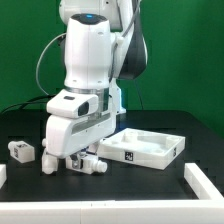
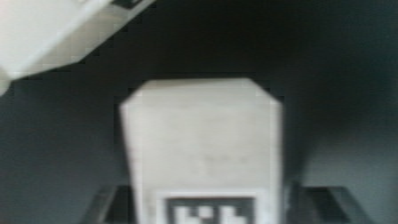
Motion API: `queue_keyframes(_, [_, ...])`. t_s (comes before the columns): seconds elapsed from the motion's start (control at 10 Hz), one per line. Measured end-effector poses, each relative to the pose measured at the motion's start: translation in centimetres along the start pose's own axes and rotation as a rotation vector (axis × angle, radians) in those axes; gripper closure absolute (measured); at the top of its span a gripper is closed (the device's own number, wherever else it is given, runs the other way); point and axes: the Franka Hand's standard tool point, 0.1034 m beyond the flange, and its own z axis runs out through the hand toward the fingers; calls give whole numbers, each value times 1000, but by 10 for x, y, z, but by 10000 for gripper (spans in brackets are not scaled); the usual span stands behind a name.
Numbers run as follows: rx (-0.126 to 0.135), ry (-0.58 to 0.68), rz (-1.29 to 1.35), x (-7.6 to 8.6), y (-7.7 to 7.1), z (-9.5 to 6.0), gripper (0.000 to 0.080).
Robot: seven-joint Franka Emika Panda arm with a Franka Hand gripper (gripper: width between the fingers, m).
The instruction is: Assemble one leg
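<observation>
A leg (image 1: pixel 90 163), a chunky white peg with a square tag, lies on the black table under my hand. My gripper (image 1: pixel 73 158) is down at the table over it. In the wrist view the leg (image 2: pixel 201 140) fills the middle, its tag nearest the camera. My gripper (image 2: pixel 210 207) straddles the tag end, with a dark finger (image 2: pixel 111 205) on each side. A thin dark gap shows between the leg and one finger. The jaws stand open around the leg. A second leg (image 1: pixel 22 150) lies apart at the exterior view's left.
The wide white square panel (image 1: pixel 170 143) with a raised rim lies just to the exterior view's right of my hand; its corner shows in the wrist view (image 2: pixel 54 40). White strips lie at the table's front right (image 1: pixel 205 182) and front left (image 1: pixel 3 175).
</observation>
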Motion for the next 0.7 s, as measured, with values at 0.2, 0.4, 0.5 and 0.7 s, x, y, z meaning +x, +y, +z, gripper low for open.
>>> queue_keyframes(0.2, [4,-3,-1,-1,0,-2,527])
queue_keyframes(0.4, [2,-9,10,-4,7,-17,527])
queue_keyframes(0.5, [-1,-10,15,-11,9,-24,527])
queue_keyframes(0.7, [0,-18,46,-39,-2,-45,527])
